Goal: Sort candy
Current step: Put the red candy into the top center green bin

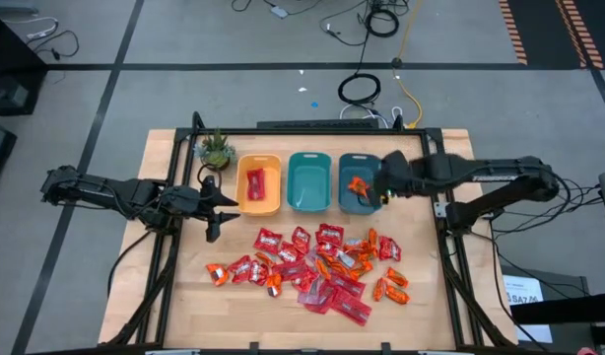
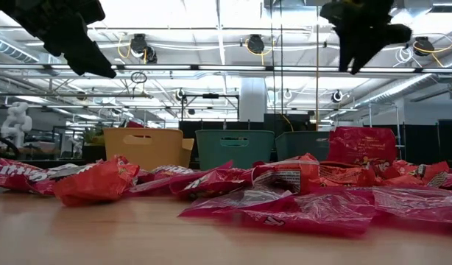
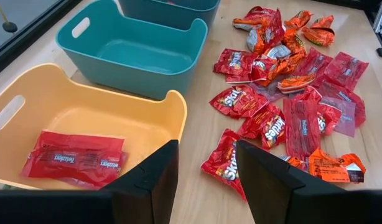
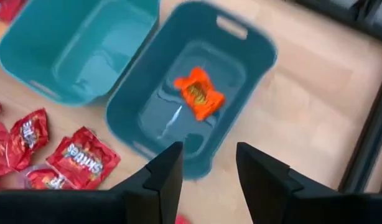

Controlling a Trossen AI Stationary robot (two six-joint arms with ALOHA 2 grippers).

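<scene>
The candy lies in a loose heap of red and orange packets on the wooden table, near its front. A long red packet lies flat in the yellow bin. One orange wrapped piece lies on the floor of the right teal bin. My right gripper hangs open above that bin's near right part, with nothing between its fingers. My left gripper stands open above the table, just near-left of the yellow bin, and is also empty.
A second teal bin stands between the other two, with nothing visible inside. A small potted plant sits at the far left corner. Black frame rails run along the table's left and right sides.
</scene>
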